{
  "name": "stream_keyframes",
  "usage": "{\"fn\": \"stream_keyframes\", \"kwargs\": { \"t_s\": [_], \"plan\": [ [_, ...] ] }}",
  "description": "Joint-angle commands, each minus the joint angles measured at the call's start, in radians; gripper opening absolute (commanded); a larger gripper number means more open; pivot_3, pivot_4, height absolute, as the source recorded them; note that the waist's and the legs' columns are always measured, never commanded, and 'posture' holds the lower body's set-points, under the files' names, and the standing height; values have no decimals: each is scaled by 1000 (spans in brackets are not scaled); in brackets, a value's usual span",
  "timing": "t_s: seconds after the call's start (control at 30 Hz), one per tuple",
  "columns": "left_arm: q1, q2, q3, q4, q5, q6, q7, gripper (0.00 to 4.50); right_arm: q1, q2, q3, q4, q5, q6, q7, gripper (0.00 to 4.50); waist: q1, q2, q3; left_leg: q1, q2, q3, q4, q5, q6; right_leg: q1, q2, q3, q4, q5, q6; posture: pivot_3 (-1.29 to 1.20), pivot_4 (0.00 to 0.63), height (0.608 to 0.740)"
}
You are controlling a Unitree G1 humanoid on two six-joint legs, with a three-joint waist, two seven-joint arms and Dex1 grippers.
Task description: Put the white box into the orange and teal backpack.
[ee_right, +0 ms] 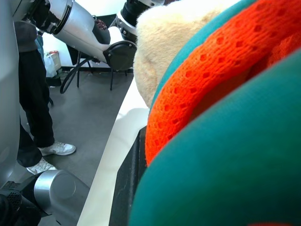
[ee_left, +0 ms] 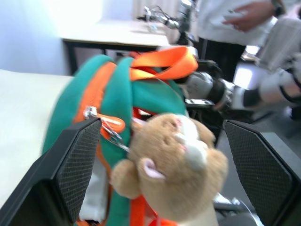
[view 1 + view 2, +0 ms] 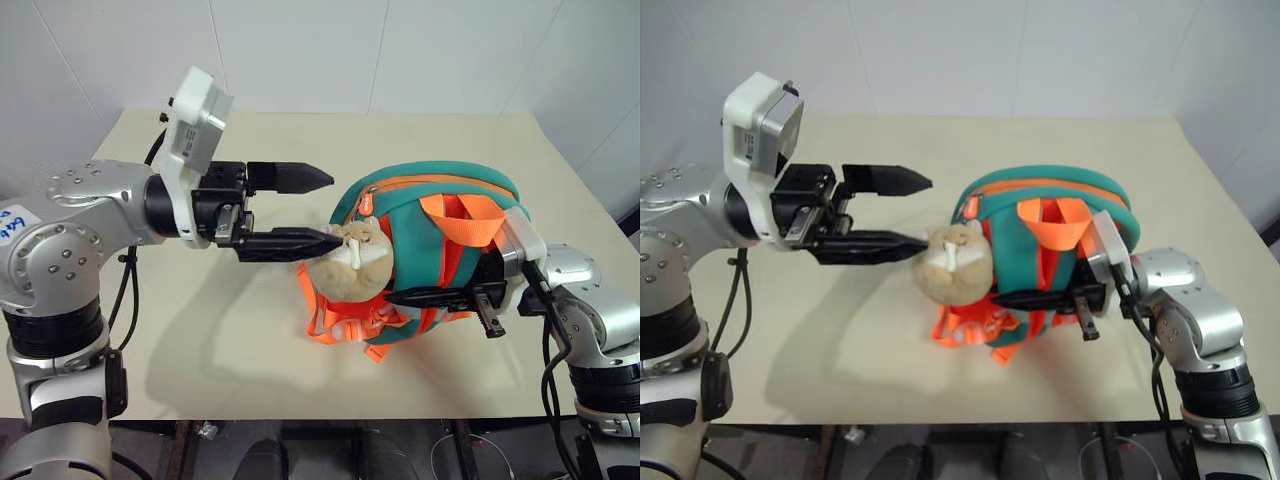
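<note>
The orange and teal backpack stands upright on the table, its tan plush charm hanging at the front. My left gripper is open and points level at the backpack, its lower finger touching the charm's head. In the left wrist view the charm sits between the two fingers. My right gripper is shut on the backpack's lower front among the orange straps. A pale strip shows by the zip; I cannot tell whether it is the white box.
The beige table has free room left of and in front of the backpack, and its front edge is near. A person in white stands on the near side of another table. A person's legs stand beside the table.
</note>
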Motion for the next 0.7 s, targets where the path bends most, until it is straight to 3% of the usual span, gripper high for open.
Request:
{"fn": "stream_keyframes", "kwargs": {
  "t_s": [0.03,0.2,0.5,0.7],
  "plan": [
    [12,-37,28,-59,-41,-17,103,4448,-31,-9,-9,-1,-2,-18,13,503,-1,0,0,1,0,-1,0,0,0,1,0,0,-1,0,0,0,150,740],
    [31,-33,10,-80,-81,-10,138,4448,-44,-2,-3,13,-10,-21,19,503,-1,0,0,1,0,-1,0,-1,-1,1,0,-1,-1,0,0,0,150,740],
    [46,117,-90,-25,-48,-50,-113,4448,-71,23,18,40,-25,-37,23,503,-2,0,0,1,0,-1,0,-1,-2,2,1,-1,-3,0,0,0,150,740],
    [27,118,-144,2,-18,-74,-141,4448,-53,26,13,24,-23,-40,15,503,-2,0,0,1,0,-1,0,-1,-1,3,0,-1,-4,0,0,0,150,740]
  ]
}}
